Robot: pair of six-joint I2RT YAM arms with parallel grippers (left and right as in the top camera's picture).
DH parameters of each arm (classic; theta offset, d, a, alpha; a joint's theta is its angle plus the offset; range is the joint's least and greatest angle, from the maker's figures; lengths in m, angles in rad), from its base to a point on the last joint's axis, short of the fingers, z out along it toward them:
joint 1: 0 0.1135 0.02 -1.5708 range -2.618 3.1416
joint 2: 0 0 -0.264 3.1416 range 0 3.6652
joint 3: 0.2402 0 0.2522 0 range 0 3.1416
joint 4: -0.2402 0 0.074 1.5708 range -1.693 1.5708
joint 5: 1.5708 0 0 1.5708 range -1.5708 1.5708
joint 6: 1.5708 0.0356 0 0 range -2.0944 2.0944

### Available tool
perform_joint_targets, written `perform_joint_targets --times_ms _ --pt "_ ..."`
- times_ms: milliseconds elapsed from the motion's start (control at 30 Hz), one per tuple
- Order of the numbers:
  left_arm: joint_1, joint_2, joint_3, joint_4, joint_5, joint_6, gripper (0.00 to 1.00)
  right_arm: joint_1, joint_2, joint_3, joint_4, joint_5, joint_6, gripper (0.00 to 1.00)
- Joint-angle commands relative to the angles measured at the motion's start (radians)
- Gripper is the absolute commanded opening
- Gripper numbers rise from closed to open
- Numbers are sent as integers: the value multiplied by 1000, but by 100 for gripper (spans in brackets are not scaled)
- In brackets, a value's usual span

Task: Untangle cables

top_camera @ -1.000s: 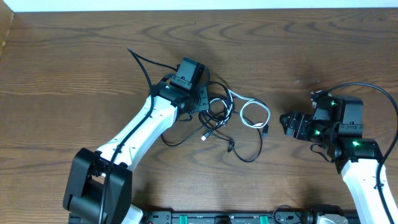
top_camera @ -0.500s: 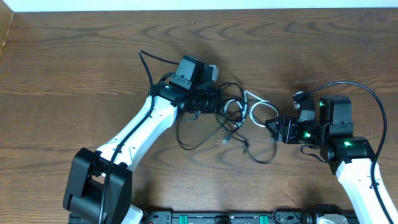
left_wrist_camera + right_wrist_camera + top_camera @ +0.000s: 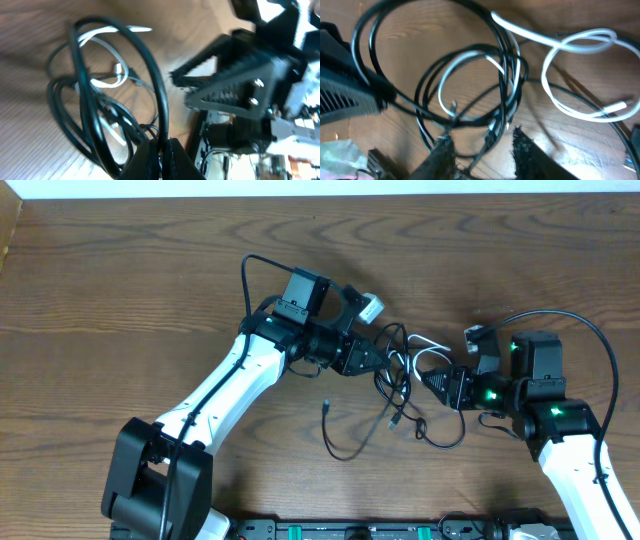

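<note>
Though tangled, cables [image 3: 80, 85] within left gripper [image 3: 160, 150].

The brown wooden table [image 3: 120, 270] shows dark grain under a smooth, low-sheen finish. The thin black cables [image 3: 82, 95] have a glossy, rubbery sheath; the thin white cable [image 3: 520, 30] is smooth, shiny plastic. The right gripper [image 3: 432, 380] has matt black plastic fingers [image 3: 225, 62] with toothed ridges. The white arm shells [image 3: 230, 380] are glossy plastic.
</note>
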Motion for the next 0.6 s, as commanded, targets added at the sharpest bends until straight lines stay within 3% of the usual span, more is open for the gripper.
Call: perform_joint_targets --times_ms 0,233,367,433,567 --pt "5 -6 4 2 98 88 8 7 2 16 30 -36 103 32" --pt "5 -6 4 2 147 114 8 7 14 16 111 -37 286 32" --pt "5 -6 4 5 118 117 8 7 53 16 136 -27 313 29" --pt "5 -6 4 -5 24 113 8 7 79 16 135 1 312 27" --pt "5 -6 4 -60 -379 -10 8 7 129 16 131 40 308 24"
